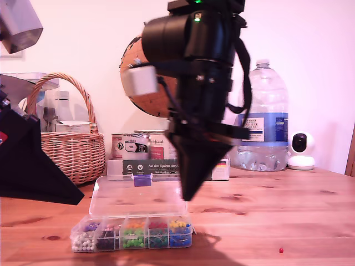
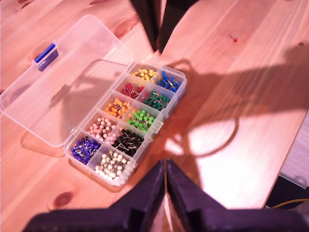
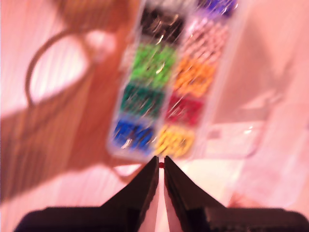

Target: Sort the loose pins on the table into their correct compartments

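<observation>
- Spreading under everything, the table (image 1: 277, 210) carries the whole job; its wood shows bare on the exterior view's right.
- Next comes the clear box (image 1: 133, 244), near the front edge, with its lid (image 2: 63, 82) thrown open and flat behind it. Its sections each hold one colour.
- Our second pincer (image 3: 161, 162) hangs just above the table beside the box's blue-and-yellow end. The jaws are nearly together on a small red speck, which we take for a red pin (image 3: 161, 165). That view is blurred.
- Our first pincer (image 2: 165, 166) hovers off the white-and-purple end, jaws closed with nothing visible between them.
- The red compartment (image 2: 129, 89) sits one section in from the yellow.
- Smallest, a loose red pin (image 1: 281, 250) lies well apart from the box, toward the exterior view's right.
- We judge the step in hand to be carrying a pin to its section. The next move calls for a short advance over red, then a gentle release.
</observation>
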Action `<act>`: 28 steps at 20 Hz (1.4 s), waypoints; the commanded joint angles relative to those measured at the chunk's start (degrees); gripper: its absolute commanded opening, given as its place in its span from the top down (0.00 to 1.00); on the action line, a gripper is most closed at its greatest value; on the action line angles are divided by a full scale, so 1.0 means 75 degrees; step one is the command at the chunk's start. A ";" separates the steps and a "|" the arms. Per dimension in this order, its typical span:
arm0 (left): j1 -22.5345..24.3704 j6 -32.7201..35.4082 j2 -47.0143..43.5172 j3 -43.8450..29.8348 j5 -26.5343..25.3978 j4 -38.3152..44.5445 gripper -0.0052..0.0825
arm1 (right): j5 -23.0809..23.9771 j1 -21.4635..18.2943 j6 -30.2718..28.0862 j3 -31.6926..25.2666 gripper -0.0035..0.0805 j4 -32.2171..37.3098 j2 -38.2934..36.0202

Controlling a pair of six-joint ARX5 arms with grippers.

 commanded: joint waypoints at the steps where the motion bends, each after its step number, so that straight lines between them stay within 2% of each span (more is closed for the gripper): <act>1: 0.0029 -0.0017 0.0061 -0.0169 0.0003 0.0061 0.97 | -0.0055 0.0052 0.0032 0.0032 0.97 0.0233 -0.0184; 9: 0.0029 -0.0015 0.0061 -0.0169 0.0003 0.0061 0.97 | -0.0434 0.0082 0.0029 0.0032 0.97 0.0743 -0.0131; 28: 0.0029 -0.0017 0.0061 -0.0169 0.0006 0.0064 0.97 | -0.0516 0.0140 0.0012 0.0032 0.97 0.1020 0.0437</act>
